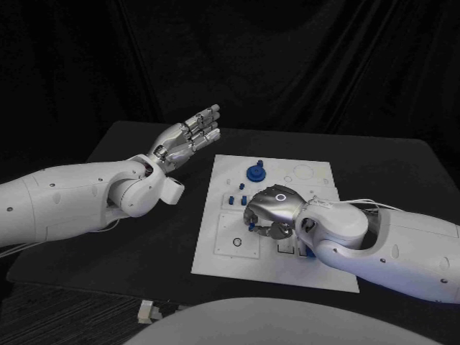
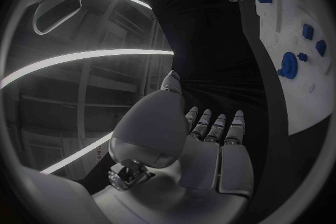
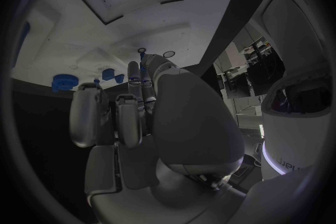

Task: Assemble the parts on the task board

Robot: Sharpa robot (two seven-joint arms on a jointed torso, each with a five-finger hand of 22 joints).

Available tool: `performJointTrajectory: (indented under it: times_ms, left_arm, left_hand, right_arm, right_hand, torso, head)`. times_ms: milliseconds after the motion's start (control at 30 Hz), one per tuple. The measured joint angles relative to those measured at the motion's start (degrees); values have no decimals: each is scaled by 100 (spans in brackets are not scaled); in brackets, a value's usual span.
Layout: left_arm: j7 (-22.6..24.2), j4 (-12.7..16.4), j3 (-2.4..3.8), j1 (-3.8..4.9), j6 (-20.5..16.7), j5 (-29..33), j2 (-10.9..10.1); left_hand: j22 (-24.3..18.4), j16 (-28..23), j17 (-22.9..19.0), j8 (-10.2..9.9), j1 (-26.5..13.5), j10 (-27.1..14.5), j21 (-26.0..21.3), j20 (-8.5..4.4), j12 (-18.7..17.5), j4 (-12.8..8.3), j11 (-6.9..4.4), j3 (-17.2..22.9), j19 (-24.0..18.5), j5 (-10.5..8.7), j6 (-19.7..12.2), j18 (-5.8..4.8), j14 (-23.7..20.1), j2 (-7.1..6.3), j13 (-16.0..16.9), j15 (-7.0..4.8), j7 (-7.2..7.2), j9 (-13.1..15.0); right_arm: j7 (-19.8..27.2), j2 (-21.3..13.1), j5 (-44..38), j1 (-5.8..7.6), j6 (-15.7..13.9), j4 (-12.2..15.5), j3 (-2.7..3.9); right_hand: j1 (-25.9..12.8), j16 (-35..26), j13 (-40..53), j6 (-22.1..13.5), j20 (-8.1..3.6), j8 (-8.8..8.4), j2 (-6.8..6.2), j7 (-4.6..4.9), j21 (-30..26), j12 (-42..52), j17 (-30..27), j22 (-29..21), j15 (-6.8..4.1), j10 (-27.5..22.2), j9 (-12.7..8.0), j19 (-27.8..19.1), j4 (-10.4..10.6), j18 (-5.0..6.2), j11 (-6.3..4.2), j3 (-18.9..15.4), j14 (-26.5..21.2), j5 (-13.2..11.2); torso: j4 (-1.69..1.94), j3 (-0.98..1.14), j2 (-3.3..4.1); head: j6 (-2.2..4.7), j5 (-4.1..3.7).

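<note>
Two hands are over the black bench (image 1: 396, 162). The left hand (image 1: 185, 140) is raised beside the task board (image 1: 302, 269), fingers straight and apart, holding nothing. The right hand (image 1: 269, 213) is over the board's middle, apparently pinching a small blue part (image 3: 143, 63); other blue parts, including a round one (image 1: 256, 172), sit farther back.

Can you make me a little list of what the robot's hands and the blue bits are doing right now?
left hand: raised beside the board, fingers apart, holding nothing
right hand: down over the middle of the board, fingers curled; whether it holds a part cannot be told
board: white plate lying flat on the black table
blue round part: stands on the board's far half, nothing touching it
small blue parts: on the board, just beside the right hand
</note>
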Motion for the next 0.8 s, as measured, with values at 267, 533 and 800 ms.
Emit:
performJointTrajectory:
  times_ms: [267, 533, 800]
  left_arm:
    - [-2, -5, 0, -3, 16, 0, 5]
    - [-5, -5, 0, -6, 34, 0, 13]
    - [-10, -10, 0, -8, 50, 1, 23]
  left_hand:
    - [7, 0, 0, 0, 52, 0, 0, 21, 0, 0, 0, 0, 21, 0, 0, 1, -21, -8, 0, 21, 0, 0]
    - [20, 0, 0, 0, 75, 0, 0, 21, 0, -16, 0, 16, 21, 23, 0, 0, 0, -29, 0, 41, 0, 0]
    - [44, 0, 4, 0, 95, 0, 0, 21, 0, -16, 0, 16, 21, 22, 0, 0, 0, -10, 0, 41, 0, 0]
  right_arm:
    - [-6, 3, -2, -6, 49, 0, 0]
    - [-17, 5, -3, -14, 94, 0, 2]
    - [-43, 0, -4, -14, 136, 8, 6]
  right_hand:
    - [0, 0, -6, -1, 0, -1, 0, 0, 0, 0, 0, 0, 0, 0, 0, 0, -16, 0, 0, 16, 0, -23]
    - [1, 1, -6, -2, 1, -6, -1, 0, -30, 0, 0, -1, 0, 0, 8, 1, -15, 0, 0, 16, 0, -23]
    - [3, -25, -16, -2, 4, -12, -2, 0, -67, 0, 0, -1, 0, 0, 13, -37, -47, 0, 0, 15, 0, -23]
  torso:
    - [0, 0, 2]
    - [0, 0, 1]
    - [0, 0, 1]
  head:
    - [0, -20]
    - [1, -25]
    - [1, -39]
